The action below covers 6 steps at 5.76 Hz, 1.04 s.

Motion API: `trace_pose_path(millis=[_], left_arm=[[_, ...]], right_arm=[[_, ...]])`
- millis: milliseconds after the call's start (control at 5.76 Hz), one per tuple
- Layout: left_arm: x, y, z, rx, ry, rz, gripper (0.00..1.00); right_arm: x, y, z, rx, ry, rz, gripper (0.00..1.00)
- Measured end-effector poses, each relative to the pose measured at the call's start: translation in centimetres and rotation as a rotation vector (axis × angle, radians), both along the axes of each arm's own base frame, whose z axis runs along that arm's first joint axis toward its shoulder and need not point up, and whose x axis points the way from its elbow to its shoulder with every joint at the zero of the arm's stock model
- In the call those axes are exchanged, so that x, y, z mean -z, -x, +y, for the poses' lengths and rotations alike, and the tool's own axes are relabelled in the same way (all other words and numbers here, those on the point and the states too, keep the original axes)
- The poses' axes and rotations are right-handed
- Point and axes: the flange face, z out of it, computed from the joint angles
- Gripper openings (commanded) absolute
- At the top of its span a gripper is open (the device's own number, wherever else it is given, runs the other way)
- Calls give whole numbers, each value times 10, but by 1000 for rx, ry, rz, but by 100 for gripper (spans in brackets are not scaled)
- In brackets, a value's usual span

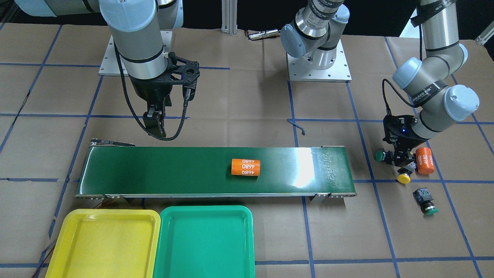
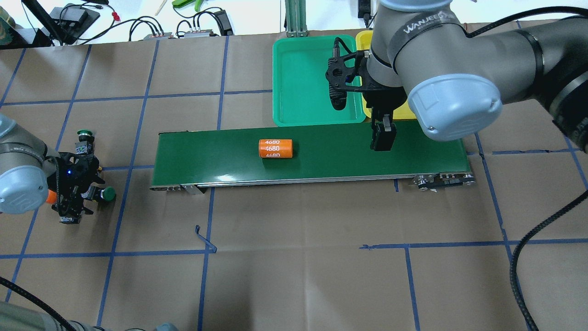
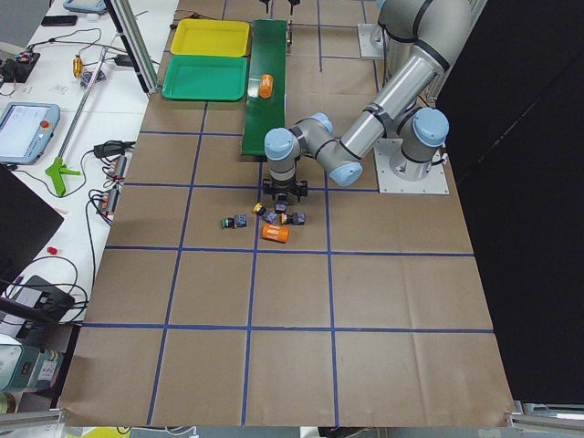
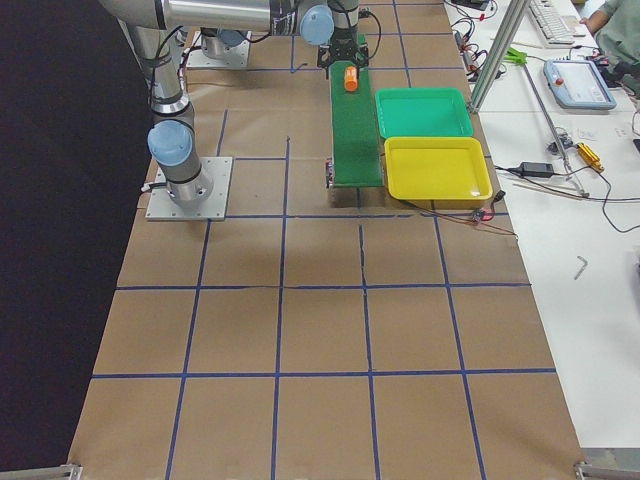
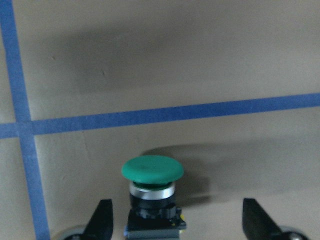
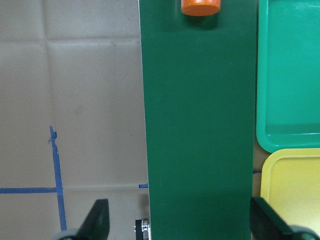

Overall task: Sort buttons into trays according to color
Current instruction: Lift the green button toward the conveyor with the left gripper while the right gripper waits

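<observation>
Left fingers: your left gripper stood low over the table with its fingers spread wide, one to each side of a green button, neither touching it as far as the left wrist view showed.
Right fingers: your right gripper hung over the conveyor belt, fingers apart and holding nothing.
Buttons: the green button between your left fingers lay on the brown paper off the end of the belt; a yellow button lay just beside it, and a second green button sat a little apart. A fourth button was hidden or too small for me to pick out.
Trays: the yellow tray and the green tray sat side by side along the belt's far edge from the robot, both with no button in them.
Other things: one orange cylinder lay on the belt, another orange cylinder next to your left gripper.
Step in hand: by my reading you were lining up another pick, with one orange cylinder already on the belt.
Next move: you would need to close on the button's dark body, keeping clear of the yellow one and the cylinder, then lift.
</observation>
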Motion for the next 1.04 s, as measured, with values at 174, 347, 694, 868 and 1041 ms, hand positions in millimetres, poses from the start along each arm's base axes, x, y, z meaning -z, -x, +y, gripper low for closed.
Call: trace_pose_path(millis=[174,347,694,868,1041], left_arm=[[9,-1,-4,3,6,-1,10],[8,0,-6,5,16,-9,1],[-6,15,-10,10,40,-27,0],[-24,44,-17,10,59,-47,0],[-53,82,-25,2,70,-62,0]], right_arm=[[3,0,1,0,-8,5,100],[9,1,4,0,-14,7,100],[15,1,6,3,-20,3,100],[14,1,6,3,-23,0,100],[11,1,5,5,-25,0,100]])
